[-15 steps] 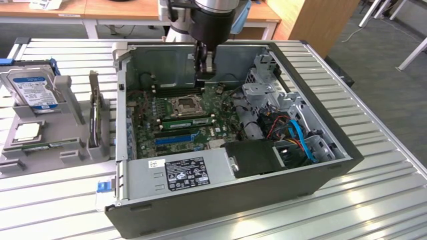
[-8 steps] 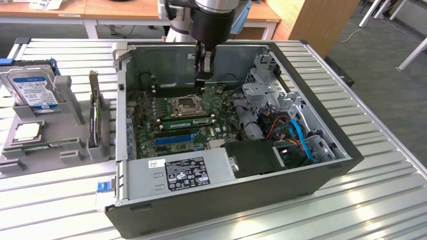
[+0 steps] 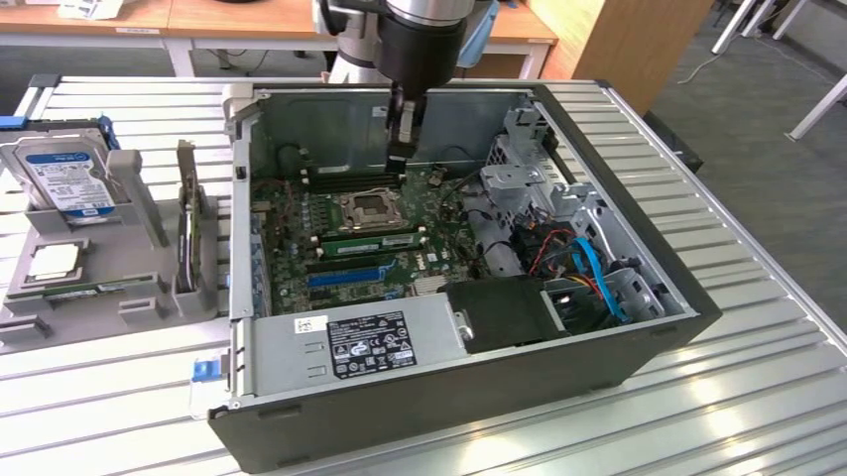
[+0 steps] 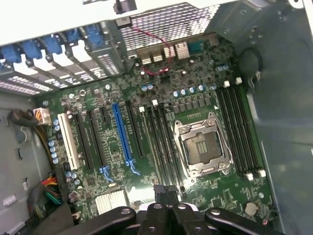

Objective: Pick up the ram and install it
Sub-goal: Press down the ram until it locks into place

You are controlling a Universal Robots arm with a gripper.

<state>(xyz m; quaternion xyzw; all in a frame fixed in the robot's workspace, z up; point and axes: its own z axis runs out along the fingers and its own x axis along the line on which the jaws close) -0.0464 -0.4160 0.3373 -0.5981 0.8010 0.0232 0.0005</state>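
I see the open computer case [image 3: 636, 327] on the table. On its motherboard [image 4: 195, 88] my gripper [image 3: 401, 159] stands closed above the memory slots; a ram stick [image 3: 371, 240] sits seated beside the processor socket [image 4: 203, 144], apart from the fingers.

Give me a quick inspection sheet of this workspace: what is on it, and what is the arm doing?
Surface: slatted metal table, carrying an open computer case.
Job's things: what looks like the ram, a long green stick, sits in a slot beside the empty processor socket.
Clutter: a grey tray beside the case holds a hard drive, an upright expansion card and a processor chip.
Grippers: the gripper reaches down inside the case above the motherboard, jaws shut; it holds nothing.
Cables: a blue cable and red ones lie inside the case.
Surroundings: wooden desks, grey floor.
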